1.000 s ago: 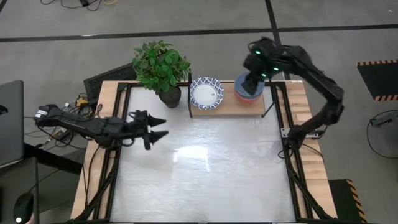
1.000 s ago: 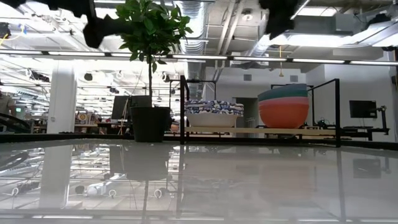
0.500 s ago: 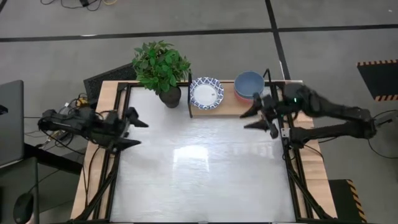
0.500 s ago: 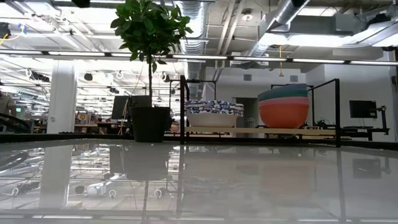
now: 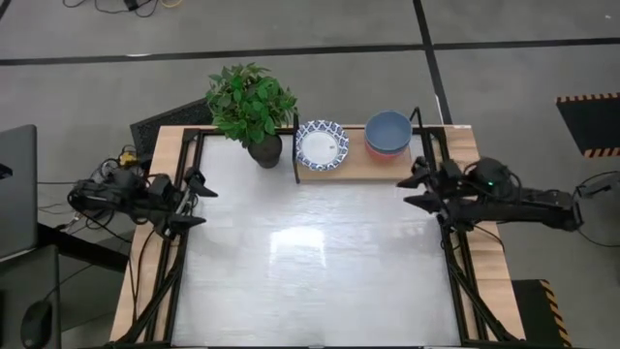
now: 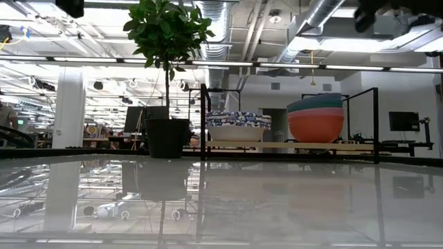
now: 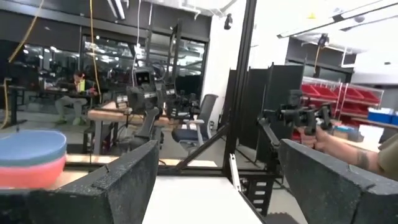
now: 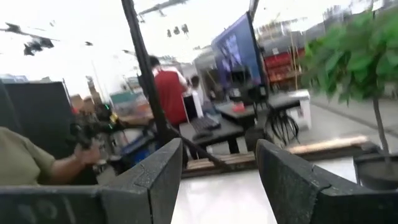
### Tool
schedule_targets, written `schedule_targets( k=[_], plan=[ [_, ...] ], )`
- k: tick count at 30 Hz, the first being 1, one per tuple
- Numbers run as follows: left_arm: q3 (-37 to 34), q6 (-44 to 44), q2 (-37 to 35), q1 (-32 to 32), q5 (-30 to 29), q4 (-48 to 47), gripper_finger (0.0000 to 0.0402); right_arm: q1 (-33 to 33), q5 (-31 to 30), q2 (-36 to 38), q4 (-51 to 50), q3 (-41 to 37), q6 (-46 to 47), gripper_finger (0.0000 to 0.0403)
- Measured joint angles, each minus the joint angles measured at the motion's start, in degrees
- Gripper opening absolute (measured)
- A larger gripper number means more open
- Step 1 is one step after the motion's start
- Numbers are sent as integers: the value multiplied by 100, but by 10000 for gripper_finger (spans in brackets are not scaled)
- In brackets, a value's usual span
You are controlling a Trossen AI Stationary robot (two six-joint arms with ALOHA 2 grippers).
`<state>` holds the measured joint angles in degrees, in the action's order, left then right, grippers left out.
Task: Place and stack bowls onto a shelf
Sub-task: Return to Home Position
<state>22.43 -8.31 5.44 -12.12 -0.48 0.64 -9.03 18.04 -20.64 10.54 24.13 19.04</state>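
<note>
**Waiting Wide Open at Either Side**

The left gripper (image 5: 201,202) hovers at the left edge of the large shiny metal tabletop (image 5: 310,271). Its claw is open, and the left wrist view shows its two dark fingers (image 7: 124,183) well separated with nothing between them. The right gripper (image 5: 411,184) hangs at the opposite edge, near the shelf's right end. Its claw is likewise open, the fingers (image 8: 149,180) parted around bare air. Both arms stretch in from the table's sides and point inward.

The light wooden rectangular shelf on thin black legs (image 5: 355,167) stands at the far side of the tabletop. On its left part rests a stack of round white bowls with blue patterned rims (image 5: 322,145). The low view shows several of those rims (image 6: 239,119) nested one in another. On the right part stands a second stack, topped by a round slate blue bowl (image 5: 388,129) with the rim of a pink bowl (image 5: 380,153) peeking from beneath. From table height this coloured stack (image 6: 315,119) rises higher than the white one, with bluish-green bands over a pink body. The two stacks stand near each other without touching.

A leafy green plant in a dark pot (image 5: 250,105) stands just beside the shelf's left end. Beyond the table, a person's forearm (image 7: 345,149) shows in the left wrist view, and a person in a red shirt (image 8: 169,93) in the right.
</note>
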Motion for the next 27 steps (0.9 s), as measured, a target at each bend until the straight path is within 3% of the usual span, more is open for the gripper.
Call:
schedule_targets(
  k=[4, 15, 27],
  plan=[
    [-519, -183, -518, 0, -66, 36, 318, -5, -69, 621, -8, -452, 2, 230],
    [-2149, -680, -526, 7, -226, 1303, 318, 7, -379, 1547, 494, -2125, 183, 230],
    [-2185, -311, -497, 11, -740, 899, 318, 2, -498, 1655, 156, -2357, -437, 230]
  ],
)
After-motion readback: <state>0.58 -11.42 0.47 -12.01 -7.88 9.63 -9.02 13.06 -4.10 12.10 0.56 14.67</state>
